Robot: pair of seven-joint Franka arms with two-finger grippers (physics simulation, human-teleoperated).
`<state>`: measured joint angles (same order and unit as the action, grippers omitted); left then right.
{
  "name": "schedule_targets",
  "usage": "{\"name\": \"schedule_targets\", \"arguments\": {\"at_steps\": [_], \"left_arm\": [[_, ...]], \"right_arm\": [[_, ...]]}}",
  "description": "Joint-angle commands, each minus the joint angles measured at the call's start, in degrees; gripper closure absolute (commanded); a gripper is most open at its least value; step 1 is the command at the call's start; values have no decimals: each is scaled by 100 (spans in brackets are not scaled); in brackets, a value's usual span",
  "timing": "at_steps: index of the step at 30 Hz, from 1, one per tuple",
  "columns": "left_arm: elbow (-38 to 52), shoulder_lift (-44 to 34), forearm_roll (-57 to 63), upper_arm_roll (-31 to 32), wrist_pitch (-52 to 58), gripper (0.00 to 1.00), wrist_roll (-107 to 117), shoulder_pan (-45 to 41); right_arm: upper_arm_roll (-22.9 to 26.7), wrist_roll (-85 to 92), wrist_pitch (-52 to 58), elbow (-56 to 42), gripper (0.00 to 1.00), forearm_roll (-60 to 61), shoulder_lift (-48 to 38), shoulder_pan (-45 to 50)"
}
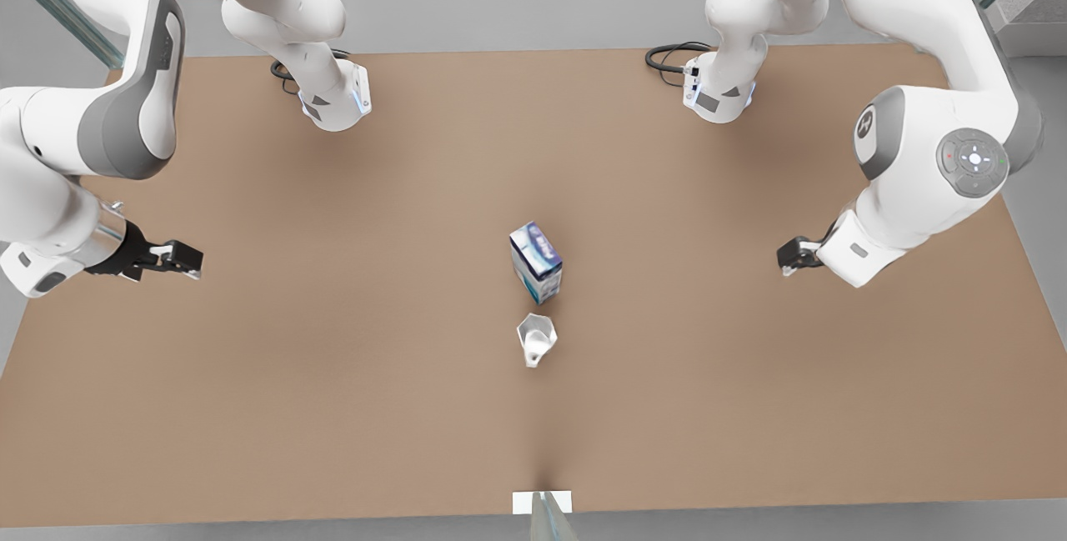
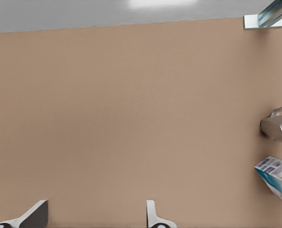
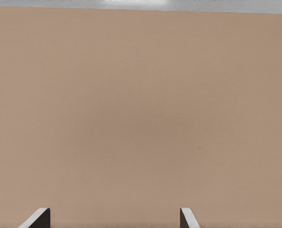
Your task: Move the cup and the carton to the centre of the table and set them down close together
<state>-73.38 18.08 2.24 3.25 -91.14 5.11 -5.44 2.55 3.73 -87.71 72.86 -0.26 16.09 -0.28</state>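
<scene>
The blue, white and teal carton [image 1: 536, 262] stands upright near the middle of the light-brown table [image 1: 333, 374]. The small faceted silvery-white cup [image 1: 535, 338] sits just in front of it, a small gap apart. My left gripper [image 1: 789, 262] hovers open and empty at the front view's right, well clear of both. The left wrist view catches the cup [image 2: 279, 124] and the carton [image 2: 278, 176] at its edge, with the left gripper [image 2: 94, 216] holding nothing. My right gripper [image 1: 188, 257] hangs open and empty at the front view's left, its fingertips [image 3: 39, 217] spread over bare table [image 3: 141, 118].
A white marker tab [image 1: 542, 502] with a glassy strut sits at the table's near edge, also seen as the tab [image 2: 262, 21]. The arm bases [image 1: 333, 99] [image 1: 718, 91] and black cables [image 1: 671, 57] stand along the far edge. Open tabletop lies on both sides of the objects.
</scene>
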Motion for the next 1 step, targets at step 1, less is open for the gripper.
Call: {"name": "schedule_targets", "arguments": {"at_steps": [1], "left_arm": [[-1,3,163,0,0,0,-1,-1]], "right_arm": [[0,5,0,-9,0,0,-1,-7]]}}
